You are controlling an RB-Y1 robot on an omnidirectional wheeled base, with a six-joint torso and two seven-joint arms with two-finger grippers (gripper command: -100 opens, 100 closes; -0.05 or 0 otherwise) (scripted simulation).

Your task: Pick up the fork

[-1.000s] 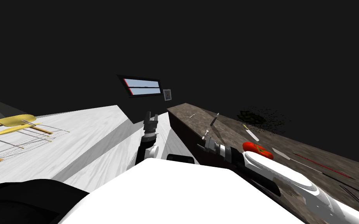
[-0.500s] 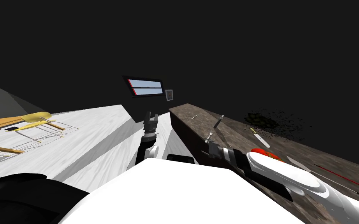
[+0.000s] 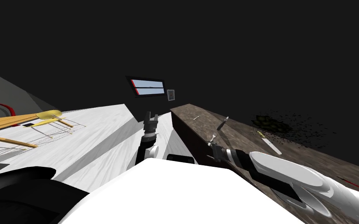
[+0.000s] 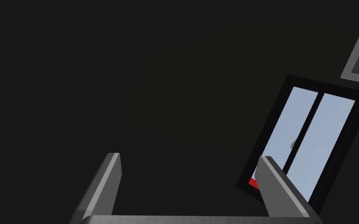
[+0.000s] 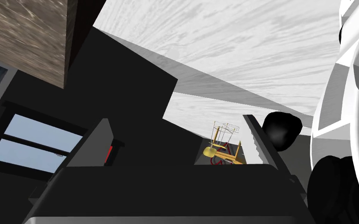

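Since a second ago the head camera has swung, so the whole scene sits further right. The right forearm now covers the red tomato that showed beside it then.

Step in hand, by my judgement: the approach to the fork (image 3: 213,137). It lies on the brown worktop (image 3: 245,134) near the front edge, just beyond the right gripper (image 5: 176,119). Contact between them cannot be determined. That gripper's fingers are spread wide with nothing between them, and its camera looks out past the worktop's end toward the white floor (image 3: 97,132), not at the fork.

Recommended:
- Turn the wrist down onto the worktop.
- Straddle the handle across its narrow width.
- Lower until the fingertips nearly meet the surface, then close.

A thin, flat fork is likely to skid if it is nudged first.

The left gripper (image 3: 151,114) is held forward at centre, its fingers also wide and empty.

Count:
- Floor: one
- Worktop: one
- Yellow-seated chair (image 3: 48,115): one
- Window (image 3: 148,86): one
- Framed picture (image 3: 171,94): one
- Knives: two, one yellow-handled knife (image 3: 270,144) and one grey knife (image 3: 222,123)
- Fork: one
- Small pale utensil (image 3: 195,117): one, type indeterminate
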